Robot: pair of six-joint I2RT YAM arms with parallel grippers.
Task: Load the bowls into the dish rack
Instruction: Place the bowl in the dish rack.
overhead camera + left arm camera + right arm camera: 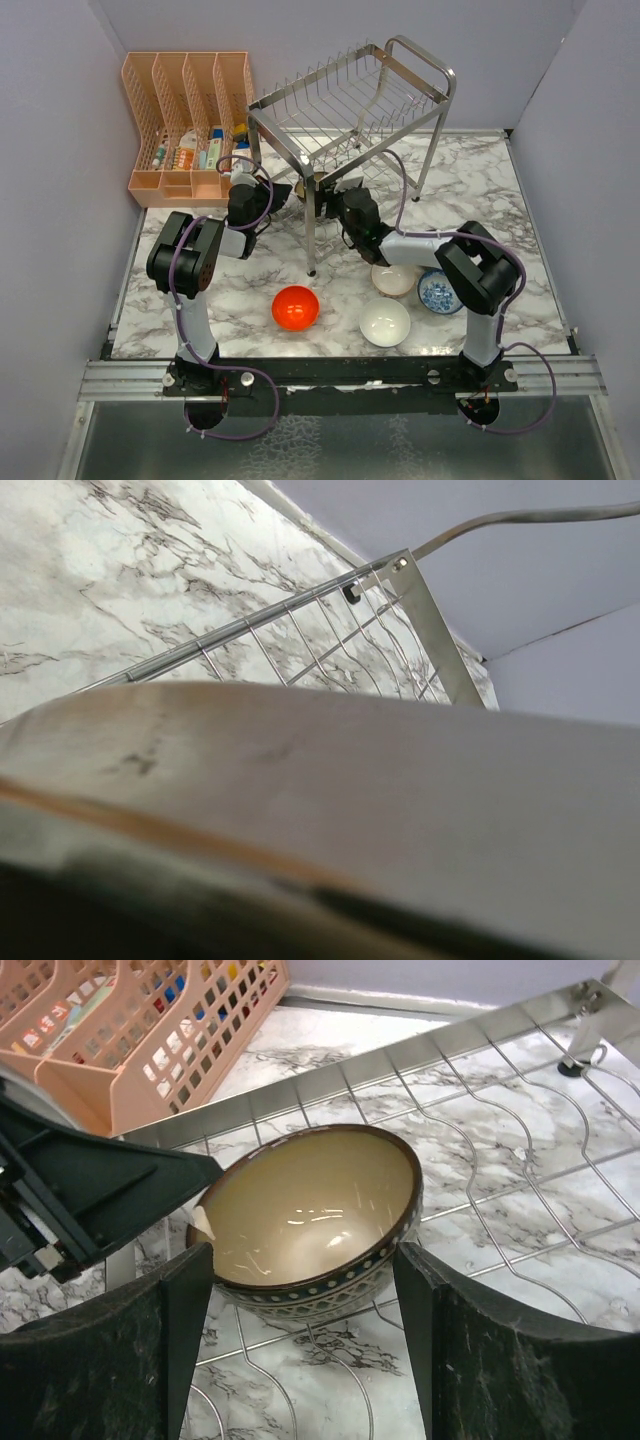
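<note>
Bowl snug in shut left gripper

Both arms reach forward, wrists close together
Left arm bent at the elbow, left gripper closed tight; right arm folded low, right gripper spread wide, fingers not yet clasping the dark brown bowl

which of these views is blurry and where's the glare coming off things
Left wrist: a smeared grey-beige surface, too out of focus to identify, fills the lower half; the steel wire dish rack behind is sharp. Right wrist: crisp, with glints in the dark brown bowl with cream inside. Top external: evenly lit, a highlight on the glossy red-orange bowl.
</note>
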